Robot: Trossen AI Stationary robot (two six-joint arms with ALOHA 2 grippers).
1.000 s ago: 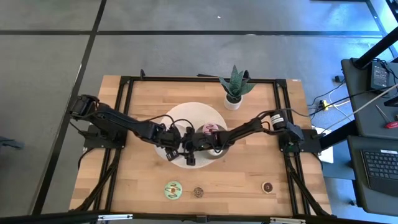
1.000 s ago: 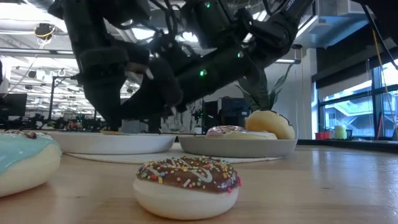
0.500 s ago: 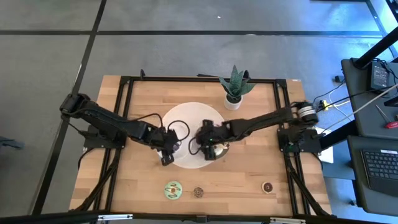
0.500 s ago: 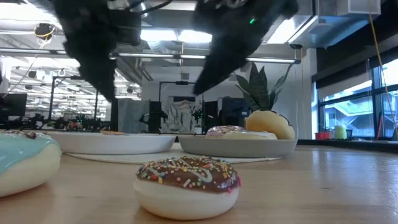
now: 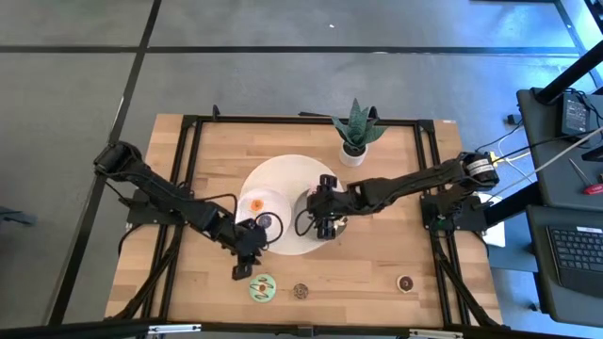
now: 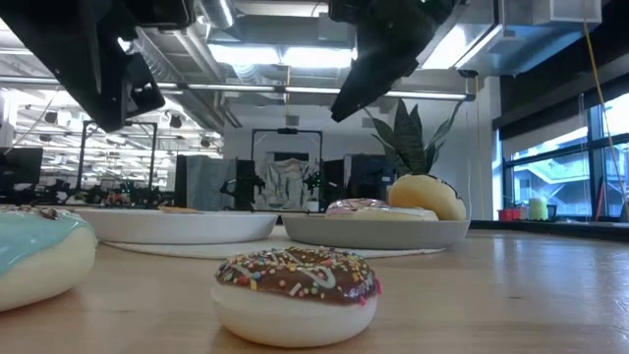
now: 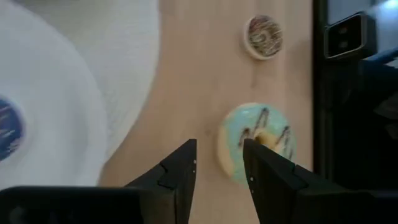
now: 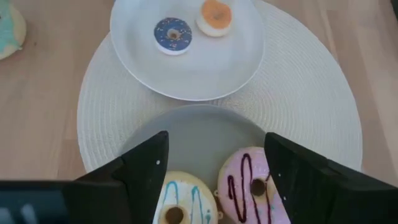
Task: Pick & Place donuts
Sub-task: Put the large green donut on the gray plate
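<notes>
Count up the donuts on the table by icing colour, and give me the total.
Orange donut: 1
Blue donut: 1
Cream donut: 1
Pink donut: 1
Mint green donut: 1
Chocolate donuts: 2
Donut with icing turned away: 1
Total: 8

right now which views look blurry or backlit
Low view: the chocolate donut is fairly sharp, the green donut at the edge is soft, and both arms are dark silhouettes against bright ceiling lights. Left wrist view: soft throughout, with the left tool and white plate blurred. Right wrist view: evenly lit, and the blue donut is clear.
</notes>
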